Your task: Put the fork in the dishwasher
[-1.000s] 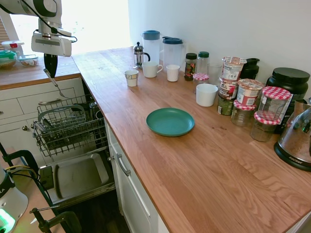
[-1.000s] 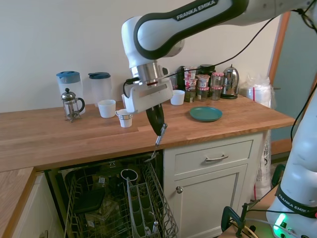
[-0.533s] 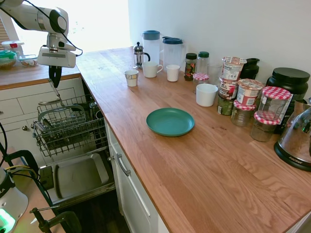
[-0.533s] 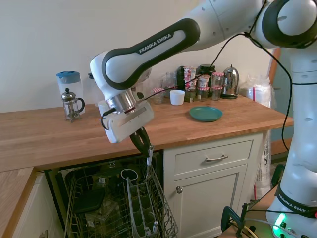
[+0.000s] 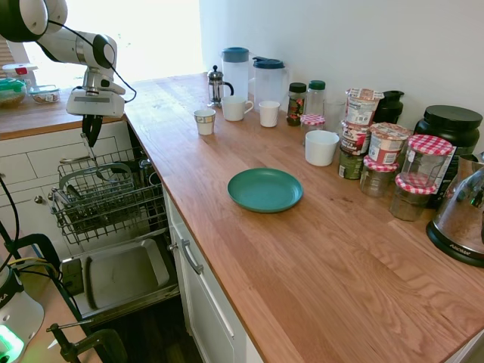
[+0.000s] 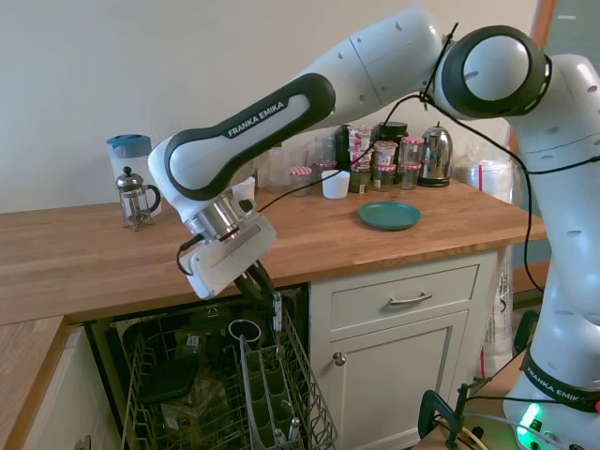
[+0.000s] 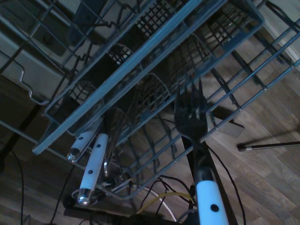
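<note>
- The gripper (image 6: 265, 292) is clenched on the fork (image 6: 277, 312), which hangs tines down just above the dishwasher (image 6: 225, 394) rack
- In the wrist view the fork (image 7: 191, 117) points into the wire basket, beside white-handled cutlery (image 7: 91, 166)
- A teal plate (image 5: 265, 189) sits on the wooden counter (image 5: 318, 249)

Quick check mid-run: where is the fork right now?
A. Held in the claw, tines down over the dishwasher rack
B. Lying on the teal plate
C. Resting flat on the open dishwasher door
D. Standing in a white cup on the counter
A: the claw is shut on the fork, which hangs tines-down just over the dishwasher's wire rack.
</note>
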`<state>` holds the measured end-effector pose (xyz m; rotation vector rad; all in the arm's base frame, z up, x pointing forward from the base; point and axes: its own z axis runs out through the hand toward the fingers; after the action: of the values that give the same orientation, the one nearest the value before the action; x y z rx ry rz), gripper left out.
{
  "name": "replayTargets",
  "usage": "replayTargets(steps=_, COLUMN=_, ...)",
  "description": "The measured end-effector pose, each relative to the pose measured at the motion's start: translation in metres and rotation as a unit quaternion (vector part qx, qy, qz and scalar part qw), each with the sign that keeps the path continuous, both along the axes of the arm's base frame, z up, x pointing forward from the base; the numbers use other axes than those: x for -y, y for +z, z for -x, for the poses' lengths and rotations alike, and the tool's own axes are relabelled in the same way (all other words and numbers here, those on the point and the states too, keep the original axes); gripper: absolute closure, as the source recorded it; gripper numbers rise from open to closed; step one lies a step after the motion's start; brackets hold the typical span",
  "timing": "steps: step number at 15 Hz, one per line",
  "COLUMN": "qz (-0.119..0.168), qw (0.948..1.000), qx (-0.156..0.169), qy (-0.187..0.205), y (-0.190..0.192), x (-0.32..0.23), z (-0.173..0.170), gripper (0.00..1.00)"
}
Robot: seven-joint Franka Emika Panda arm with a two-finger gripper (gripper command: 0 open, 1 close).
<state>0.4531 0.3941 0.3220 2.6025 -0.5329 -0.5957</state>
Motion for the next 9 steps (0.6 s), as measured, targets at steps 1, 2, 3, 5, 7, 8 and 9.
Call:
replayTargets(steps=1, qz=0.002, qw=1.0000, qx=-0.004, qy=0.002, y=-0.006, x=-0.004, z=0.000, gripper=1.00)
replayTargets(steps=2, qz=0.004, qw=1.0000, qx=-0.008, qy=0.003, y=-0.012, x=-0.006, z=-0.001, gripper=1.00)
replayTargets(steps=3, qz=0.005, qw=0.9999, qx=-0.011, qy=0.003, y=-0.019, x=-0.008, z=-0.003, gripper=1.00)
replayTargets(steps=5, qz=0.009, qw=0.9998, qx=-0.017, qy=-0.002, y=-0.029, x=-0.008, z=-0.010, gripper=1.00)
replayTargets(steps=7, qz=0.014, qw=0.9996, qx=-0.022, qy=-0.007, y=-0.038, x=-0.006, z=-0.017, gripper=1.00)
replayTargets(steps=8, qz=0.016, qw=0.9995, qx=-0.024, qy=-0.010, y=-0.042, x=-0.004, z=-0.020, gripper=1.00)
replayTargets(steps=9, qz=0.018, qw=0.9994, qx=-0.026, qy=-0.012, y=-0.046, x=-0.004, z=-0.023, gripper=1.00)
